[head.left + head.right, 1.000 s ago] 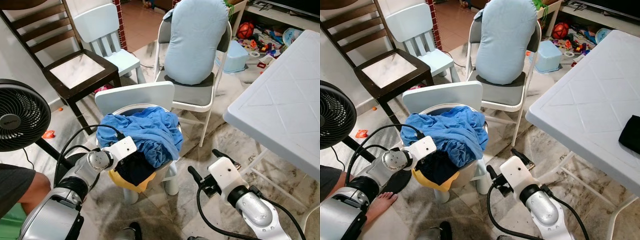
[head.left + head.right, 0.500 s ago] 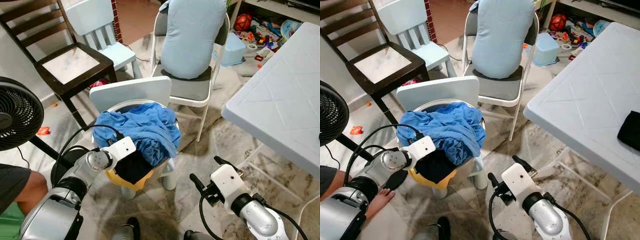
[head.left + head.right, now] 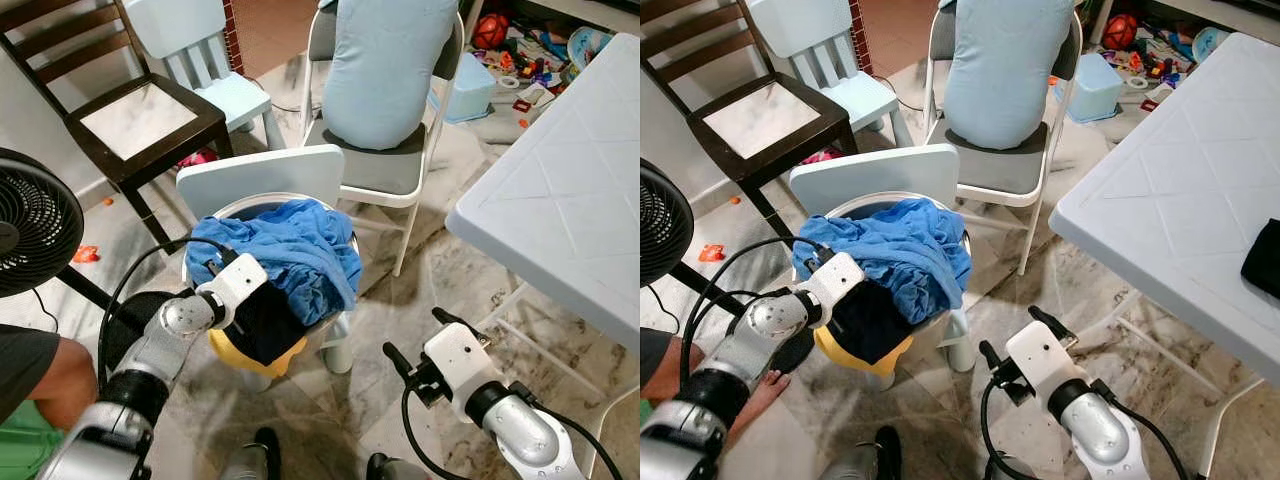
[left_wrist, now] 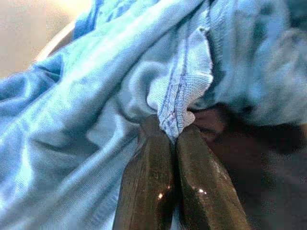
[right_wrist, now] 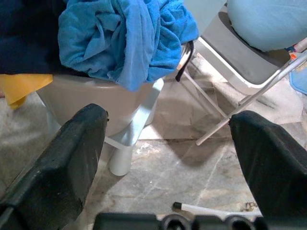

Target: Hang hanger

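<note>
Now the left gripper sits a little higher on the pile than half a second ago, up at the edge of the crumpled blue cotton garment at frame centre. It is clamped tight on a stitched hem fold of that garment. So it's gripping cloth, not a hanger.

Hanger itself: not clearly seen. Best candidate is a thin black curved hook poking out from under the blue garment in the upper middle of the right wrist view; can't confirm. My read: the garment is being lifted to get at whatever is under it, and the hanging step is not started.

Right gripper has barely shifted, low over the marble floor at lower right of the head views, fingers spread wide, holding nothing.

View differences:
- Left wrist view shows the pinch on the hem; in the head views the gripper's white body hides it.
- Right wrist view shows the hook and the underside of the pale round plastic laundry tub.
- Head views give the layout: tub on the small white child's chair, dark navy cloth and yellow cloth below the blue one, white plastic table at right, a person's knee at lower left.
</note>
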